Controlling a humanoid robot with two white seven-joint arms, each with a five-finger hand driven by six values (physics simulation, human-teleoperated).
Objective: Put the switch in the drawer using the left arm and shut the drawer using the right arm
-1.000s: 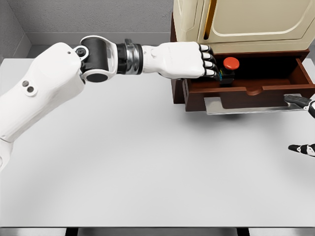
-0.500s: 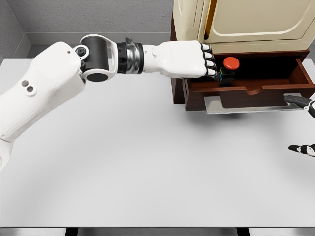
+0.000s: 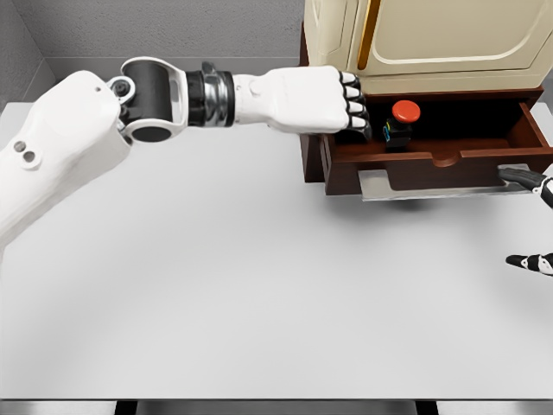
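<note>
Switch point(image 3: 400, 124): small, with red round cap over dark boxy base; sits upright inside open drawer point(image 3: 449, 158), toward its left end, at about 1 o'clock from desk point(image 3: 259, 294) centre. Judged light, rigid, hard-shelled; cap likely smooth and slippery, so best taken by flat sides of base, not by cap. Not fragile by appearance.

Left hand point(image 3: 321, 100): at 9 o'clock of switch, just beside it, apart from it; knuckles up, fingers point(image 3: 352, 97) curled together into loose fist, clamped on nothing. Forearm level, reaching in from 9 o'clock across upper desk; elbow raised.

Right hand point(image 3: 536, 259): only dark fingertips showing at picture's right edge, 3 o'clock, near drawer's metal handle point(image 3: 432, 184); cannot tell how its fingers stand.

Drawer: pulled out from brown cabinet point(image 3: 309, 130) under cream appliance point(image 3: 415, 43); closing not yet done.
</note>
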